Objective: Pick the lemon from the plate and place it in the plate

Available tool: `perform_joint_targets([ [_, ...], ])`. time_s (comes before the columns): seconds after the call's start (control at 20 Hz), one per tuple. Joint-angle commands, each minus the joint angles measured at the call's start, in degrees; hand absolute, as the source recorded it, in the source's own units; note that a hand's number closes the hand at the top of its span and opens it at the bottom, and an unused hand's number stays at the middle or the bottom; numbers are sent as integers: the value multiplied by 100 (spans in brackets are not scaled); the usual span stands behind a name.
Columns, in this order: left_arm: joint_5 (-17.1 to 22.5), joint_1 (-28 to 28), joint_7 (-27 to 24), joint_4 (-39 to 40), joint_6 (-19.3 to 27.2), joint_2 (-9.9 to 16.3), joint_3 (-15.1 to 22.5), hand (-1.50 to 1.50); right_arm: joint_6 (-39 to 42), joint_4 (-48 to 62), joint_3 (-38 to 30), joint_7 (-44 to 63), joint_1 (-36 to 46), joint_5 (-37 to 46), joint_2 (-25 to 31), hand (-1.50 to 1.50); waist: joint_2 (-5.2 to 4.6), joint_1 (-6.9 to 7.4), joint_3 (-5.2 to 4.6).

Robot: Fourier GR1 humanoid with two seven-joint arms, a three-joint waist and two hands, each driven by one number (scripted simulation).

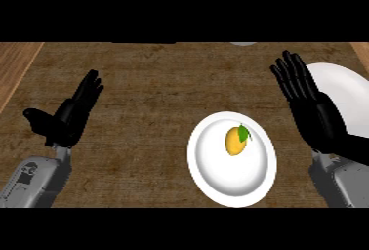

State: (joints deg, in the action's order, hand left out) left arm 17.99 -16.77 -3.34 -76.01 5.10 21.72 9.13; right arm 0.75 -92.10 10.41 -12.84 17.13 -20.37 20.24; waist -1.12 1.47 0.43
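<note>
A yellow lemon [236, 140] with a green leaf lies on a white plate [216, 176] in the lower middle of the counter. A second white plate [344, 90] sits at the right edge, partly hidden behind my right hand [315, 113]. That hand is open, fingers straight and pointing up, just right of the lemon's plate and not touching it. My left hand [66, 117] stands open at the left, fingers up and thumb out, well away from both plates.
The counter top is a dark brown wood-grain surface [158, 88] with lighter wood strips at the far left and top right corners. A small pale object [243, 44] peeks in at the top edge.
</note>
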Motion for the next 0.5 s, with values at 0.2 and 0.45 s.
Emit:
perform_joint_targets([
  [0.2, -621, 680, 626, 176, 935, -58, 24, 0, -627, 237, 65, 1433, 282, -213, -507, 150, 123, -94, -45],
  [0.45, -489, 985, 677, 335, 887, -98, 38, 0, -1045, 651, 522, 971, 111, 3197, 1964, 150, 190, -190, -152],
])
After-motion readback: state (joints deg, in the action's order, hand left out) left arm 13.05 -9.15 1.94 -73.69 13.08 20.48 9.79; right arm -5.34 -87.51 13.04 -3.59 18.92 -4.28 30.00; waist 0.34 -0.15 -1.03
